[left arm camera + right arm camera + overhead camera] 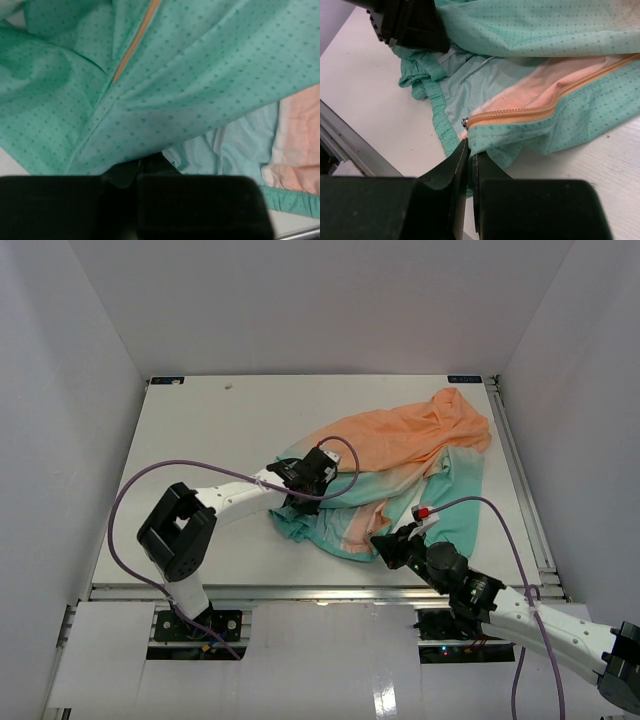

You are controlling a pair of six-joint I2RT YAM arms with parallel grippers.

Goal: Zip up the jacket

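The jacket (400,455) lies crumpled at the table's centre right, orange at the back and teal at the front. My left gripper (300,480) is at its left teal part. In the left wrist view the teal cloth (200,75) tents over the gripper (142,162), whose tips are mostly hidden and close together on the fabric. An orange zipper strip (135,40) runs above. My right gripper (385,540) is shut on the teal hem (520,140), just below the zipper's lower end with its metal slider (465,120). The zipper (530,114) looks open for the stretch in view.
The white table (200,440) has a metal rail (300,590) along its near edge, also close beside the right gripper (350,140). White walls enclose three sides. Purple cables (130,490) loop over both arms. The left gripper's black body (405,25) shows in the right wrist view.
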